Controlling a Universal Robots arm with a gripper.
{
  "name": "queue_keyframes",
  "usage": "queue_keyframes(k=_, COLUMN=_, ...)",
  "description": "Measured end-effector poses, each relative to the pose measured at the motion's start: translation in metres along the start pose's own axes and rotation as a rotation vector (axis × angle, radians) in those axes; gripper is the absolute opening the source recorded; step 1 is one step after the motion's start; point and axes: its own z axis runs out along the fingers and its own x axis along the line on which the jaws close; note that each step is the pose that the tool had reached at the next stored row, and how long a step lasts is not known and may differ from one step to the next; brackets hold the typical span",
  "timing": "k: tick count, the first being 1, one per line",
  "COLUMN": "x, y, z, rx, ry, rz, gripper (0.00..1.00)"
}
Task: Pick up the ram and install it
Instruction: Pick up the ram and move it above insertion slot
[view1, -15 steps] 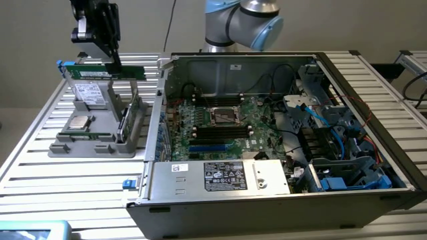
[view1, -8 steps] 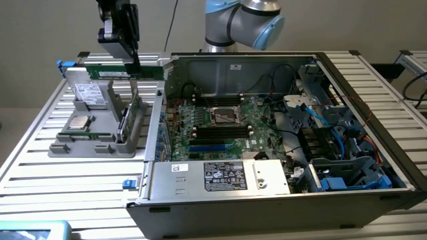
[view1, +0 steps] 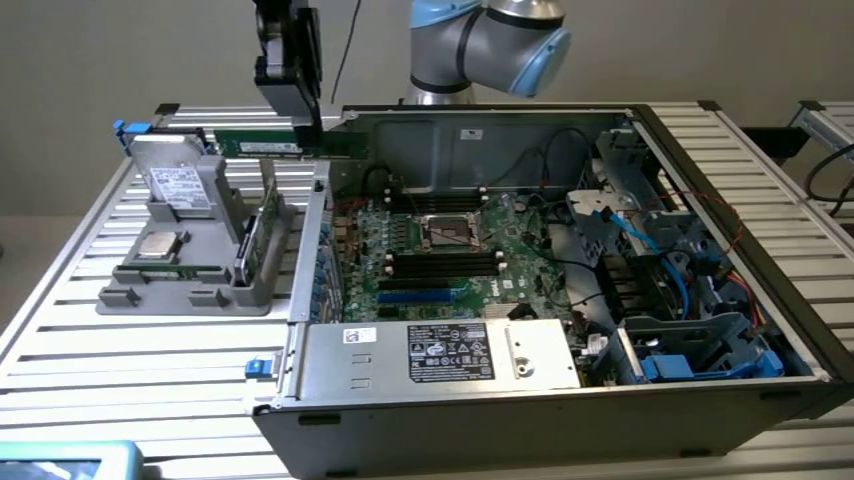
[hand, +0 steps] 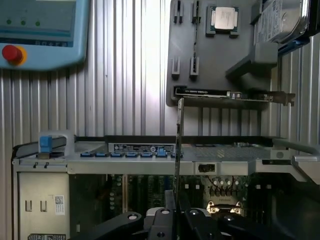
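Item: the ram (view1: 254, 146), a thin green stick. We find it lifted clear of the grey holder (view1: 174, 295) and gripped by the gripper (view1: 307, 128), whose narrow claw is closed near its middle. It hangs level in the air over the case's corner nearest the holder, toward the worktop's far edge. In the wrist view we see it edge-on, running straight out from between the fingers.

Progress: we judge the pick-up done and the install not yet done. The black memory slots (view1: 441, 262) on the motherboard (view1: 514, 230) lie below and well apart from the stick, and nothing is being pressed into them.

Surface: a ribbed metal worktop (view1: 120, 350).
- The open computer case (view1: 534, 420) takes up its middle and the exterior view's right.
- The holder stands just beside the case on the exterior view's left. It carries a hard drive (view1: 174, 185), a processor (view1: 160, 245) and a broader green card (view1: 271, 225) standing on edge.
- A pale blue teach pendant (view1: 60, 462) sits at the near corner on the exterior view's left.

Room: a plain beige wall (view1: 134, 50) runs behind, and we note a second ribbed bench (view1: 827, 120) at the exterior view's right.
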Motion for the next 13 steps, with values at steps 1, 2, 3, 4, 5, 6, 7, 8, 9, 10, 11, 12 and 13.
queue_keyframes(k=1, x=0.000, y=-0.0045, z=0.0001, rx=0.0001, ry=-0.0001, rz=0.000, gripper=0.13)
queue_keyframes(k=2, x=0.000, y=-0.0090, z=0.0002, rx=0.0001, ry=-0.0001, rz=0.000, gripper=0.13)
queue_keyframes(k=3, x=0.000, y=-0.0135, z=0.0003, rx=0.0000, ry=0.0000, rz=0.000, gripper=0.13)
queue_keyframes(k=4, x=0.000, y=-0.0180, z=0.0004, rx=0.0000, ry=-0.0001, rz=0.000, gripper=0.13)
queue_keyframes(k=5, x=0.000, y=-0.0225, z=0.0005, rx=0.0000, ry=0.0000, rz=0.000, gripper=0.13)
queue_keyframes(k=6, x=0.000, y=-0.0270, z=0.0005, rx=0.0001, ry=-0.0001, rz=0.000, gripper=0.13)
queue_keyframes(k=7, x=-0.001, y=-0.0319, z=0.0006, rx=0.0000, ry=0.0000, rz=0.000, gripper=0.13)
queue_keyframes(k=8, x=-0.001, y=-0.0360, z=0.0007, rx=0.0000, ry=-0.0001, rz=0.000, gripper=0.13)
queue_keyframes(k=9, x=-0.001, y=-0.0409, z=0.0008, rx=0.0000, ry=0.0000, rz=0.000, gripper=0.13)
queue_keyframes(k=10, x=-0.001, y=-0.0455, z=0.0009, rx=0.0000, ry=-0.0001, rz=0.000, gripper=0.13)
queue_keyframes(k=11, x=-0.001, y=-0.0500, z=0.0010, rx=0.0000, ry=0.0000, rz=0.000, gripper=0.13)
queue_keyframes(k=12, x=-0.001, y=-0.0542, z=0.0011, rx=0.0001, ry=-0.0001, rz=0.000, gripper=0.13)
queue_keyframes(k=13, x=-0.001, y=-0.0592, z=0.0012, rx=0.0001, ry=-0.0001, rz=0.000, gripper=0.13)
